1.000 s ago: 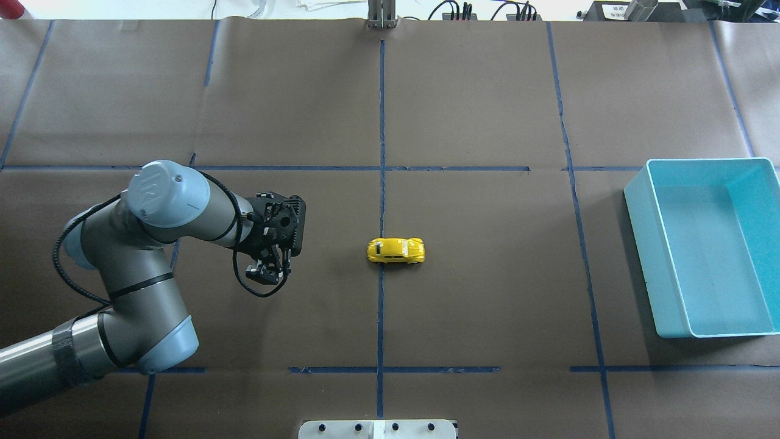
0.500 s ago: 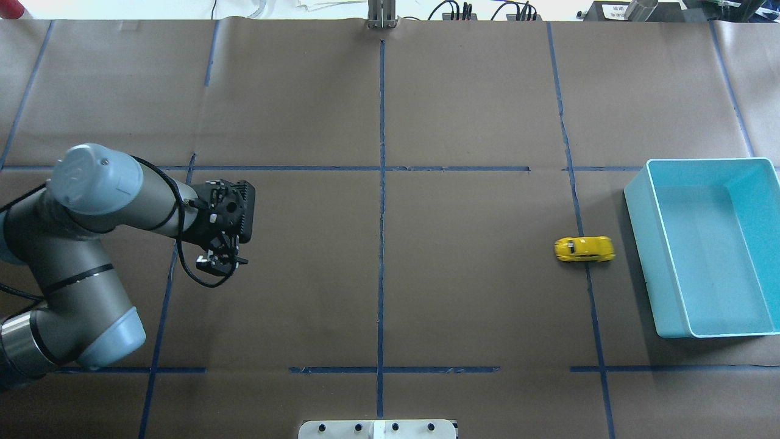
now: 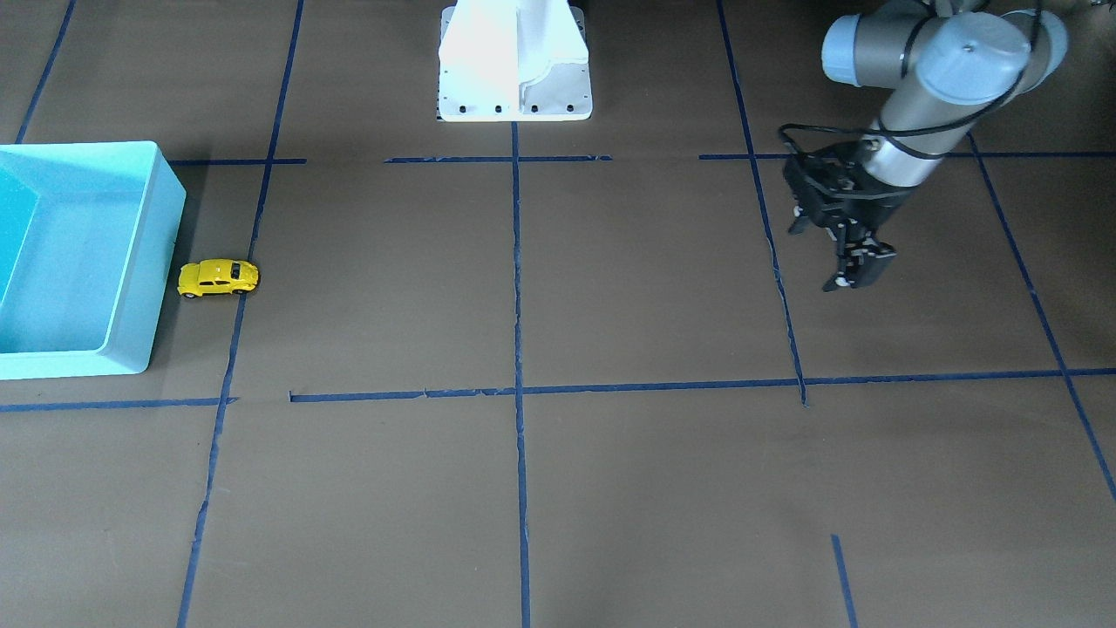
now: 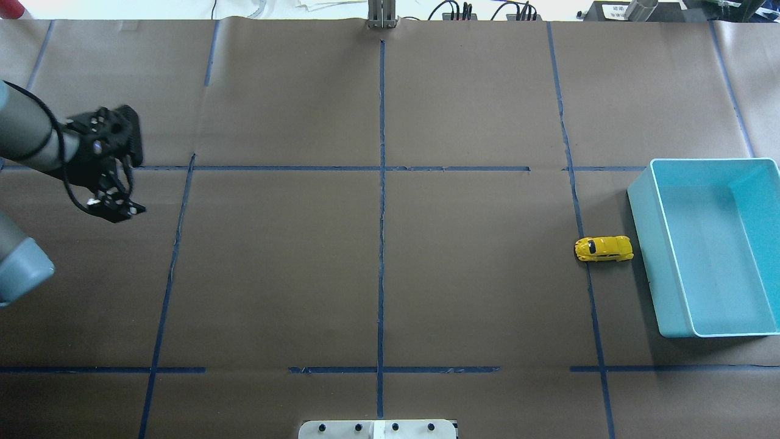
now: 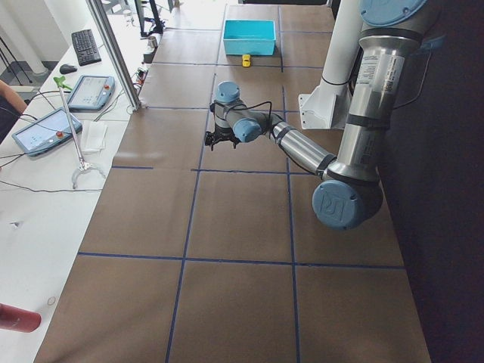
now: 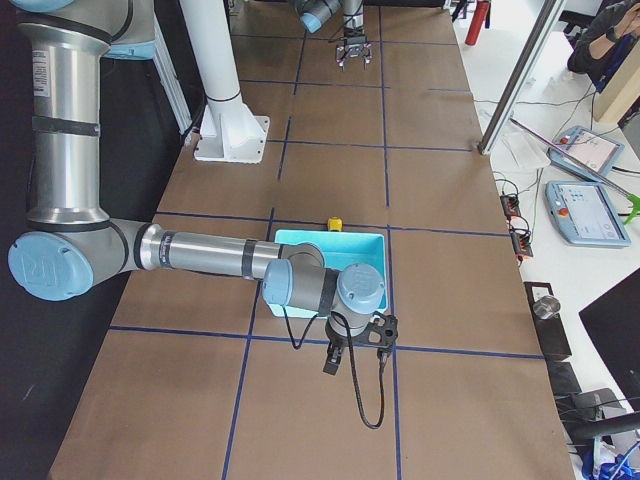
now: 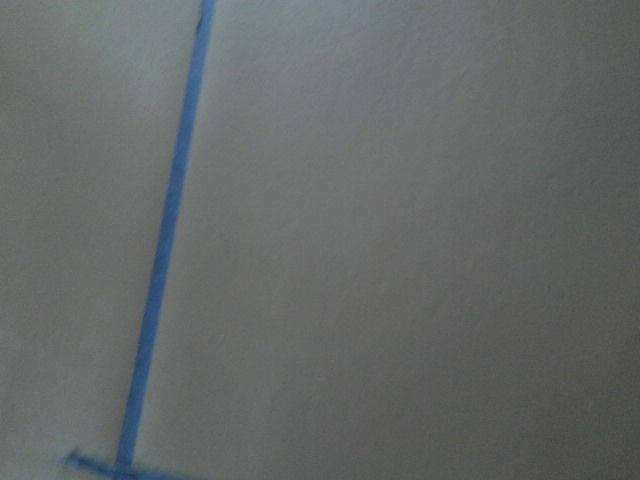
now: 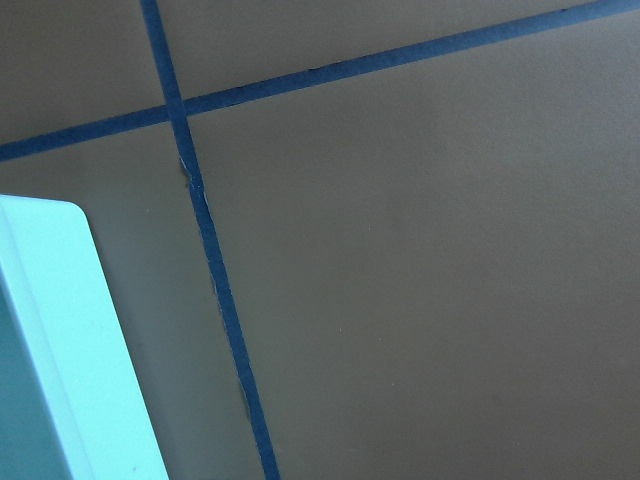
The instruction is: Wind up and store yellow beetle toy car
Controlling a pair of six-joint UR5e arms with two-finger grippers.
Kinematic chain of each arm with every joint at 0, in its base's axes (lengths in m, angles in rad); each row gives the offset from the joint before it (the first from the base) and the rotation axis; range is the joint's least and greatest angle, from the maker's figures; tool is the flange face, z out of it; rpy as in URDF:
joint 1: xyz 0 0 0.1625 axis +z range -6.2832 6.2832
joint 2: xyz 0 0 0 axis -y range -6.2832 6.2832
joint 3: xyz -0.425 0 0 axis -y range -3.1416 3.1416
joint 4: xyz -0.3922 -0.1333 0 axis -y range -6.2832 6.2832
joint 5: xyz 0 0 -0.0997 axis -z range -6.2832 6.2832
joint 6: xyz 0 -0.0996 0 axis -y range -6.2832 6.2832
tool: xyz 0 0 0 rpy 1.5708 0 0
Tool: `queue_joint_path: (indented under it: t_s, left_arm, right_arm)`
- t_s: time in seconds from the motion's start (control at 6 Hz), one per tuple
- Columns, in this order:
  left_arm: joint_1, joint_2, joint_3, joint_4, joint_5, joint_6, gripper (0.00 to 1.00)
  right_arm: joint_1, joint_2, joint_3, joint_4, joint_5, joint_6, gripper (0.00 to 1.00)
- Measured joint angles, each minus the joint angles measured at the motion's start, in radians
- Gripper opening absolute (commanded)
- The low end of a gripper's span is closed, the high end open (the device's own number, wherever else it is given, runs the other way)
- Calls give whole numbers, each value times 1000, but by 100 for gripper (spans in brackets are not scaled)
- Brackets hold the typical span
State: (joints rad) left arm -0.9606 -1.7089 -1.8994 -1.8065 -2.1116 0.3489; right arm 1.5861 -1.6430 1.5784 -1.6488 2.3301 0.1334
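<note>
Car (image 4: 603, 249) sits on the counter (image 4: 475, 292) just outside the bin (image 4: 640, 207), beside its wall. Left claw (image 4: 113, 208), jaws apart and empty, hangs well away from bin and car. Right claw (image 6: 335, 362) hangs near the bin; its jaws are open and empty.

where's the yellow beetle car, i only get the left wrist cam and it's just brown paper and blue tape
observer: the yellow beetle toy car sits on the table right beside the turquoise bin, outside it.
operator: anything in the bin
observer: no, it's empty.
operator: where's my gripper then
observer: the left gripper hangs empty at the table's opposite end, far from the car.
</note>
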Motion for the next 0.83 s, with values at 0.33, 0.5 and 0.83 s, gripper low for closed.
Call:
queue_joint_path:
  t_s: [0.33, 0.5, 0.83]
  left_arm:
    - [-268, 95, 18, 85, -7, -9, 100]
    - [-376, 117, 40, 117, -27, -12, 100]
    - [-531, 164, 110, 162, -176, -105, 100]
  right_arm:
    - [1, 4, 2, 1, 1, 2, 100]
    - [1, 8, 2, 1, 0, 5, 100]
    - [1, 14, 8, 1, 0, 6, 100]
